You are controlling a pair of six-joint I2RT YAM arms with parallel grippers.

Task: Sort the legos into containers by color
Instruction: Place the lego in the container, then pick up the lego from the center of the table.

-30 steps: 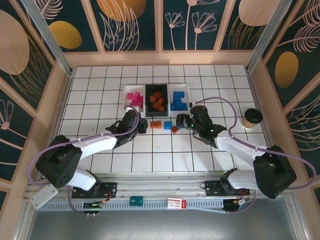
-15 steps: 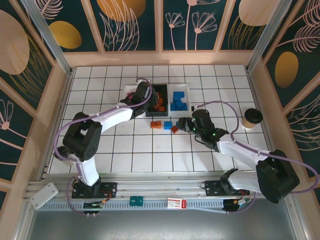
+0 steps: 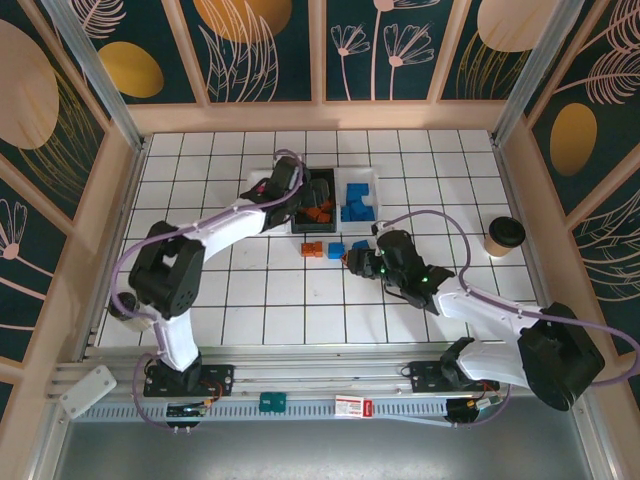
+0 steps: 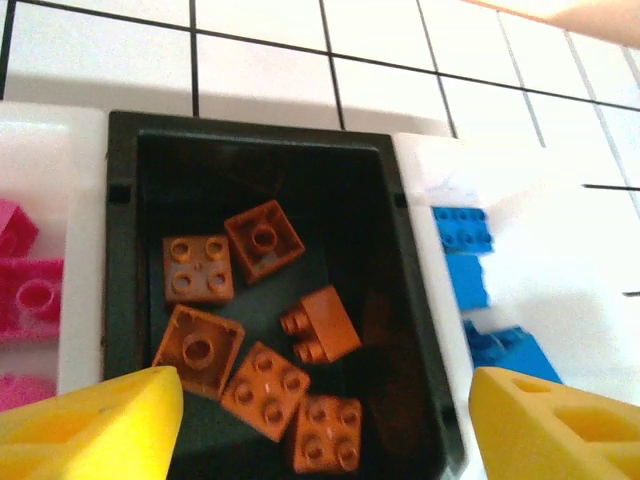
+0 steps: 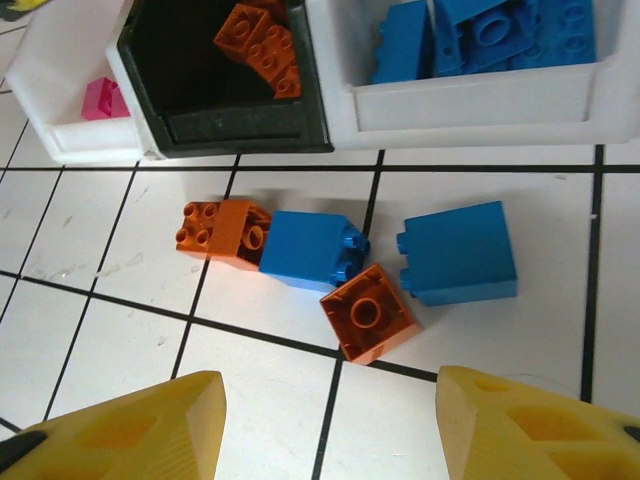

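Mid-sort: jaws apart and empty on both sides.

In the top view, your left gripper [image 3: 303, 207] hangs over the small rectangular black plastic bin [image 3: 331, 185], and your right gripper [image 3: 354, 262] sits low over the white tiled table [image 3: 250, 300], near the loose bricks [image 3: 336, 250]. In the left wrist view, the yellow fingers [image 4: 90, 425] stand wide apart above the black plastic bin, which holds six orange-brown plastic bricks [image 4: 265, 240]. Magenta-pink plastic bricks [image 4: 30, 300] lie in the left white plastic bin [image 4: 40, 140], and blue plastic bricks [image 4: 462, 228] in the right white plastic bin [image 4: 500, 165]. In the right wrist view, the fingers are spread and hold nothing over the loose bricks, three orange-brown and two blue, on the tiles just in front of the bins.
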